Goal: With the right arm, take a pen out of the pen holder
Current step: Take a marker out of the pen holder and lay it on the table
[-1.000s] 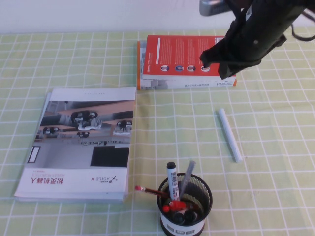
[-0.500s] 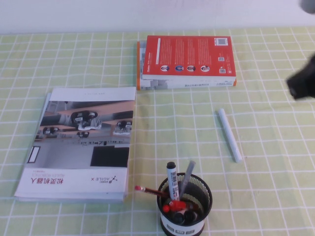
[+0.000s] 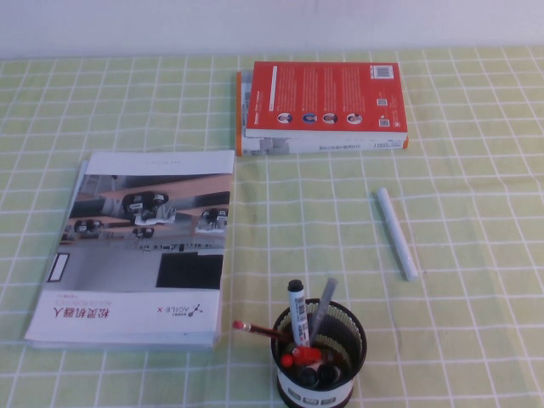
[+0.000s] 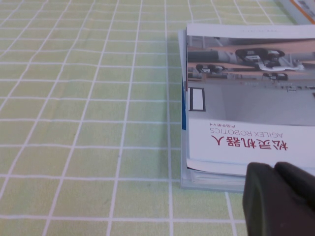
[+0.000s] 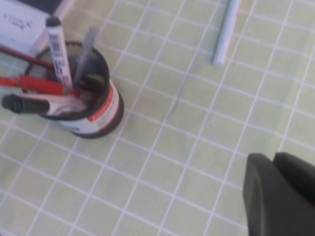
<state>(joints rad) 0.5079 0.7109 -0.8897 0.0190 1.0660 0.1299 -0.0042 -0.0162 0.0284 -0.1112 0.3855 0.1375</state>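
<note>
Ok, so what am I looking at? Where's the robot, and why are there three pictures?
It is a robot with two arms, each ending in a pincer. One picture looks down from a camera up high, and no arm shows in it. The other two come from cameras on the arms' wrists. The left pincer is the dark shape by the edge of a grey booklet. The right pincer hangs above the green checked cloth, near the black mesh pen holder. Both are shut and hold nothing. The holder has several pens in it. A white pen and a red book lie apart on the cloth.
</note>
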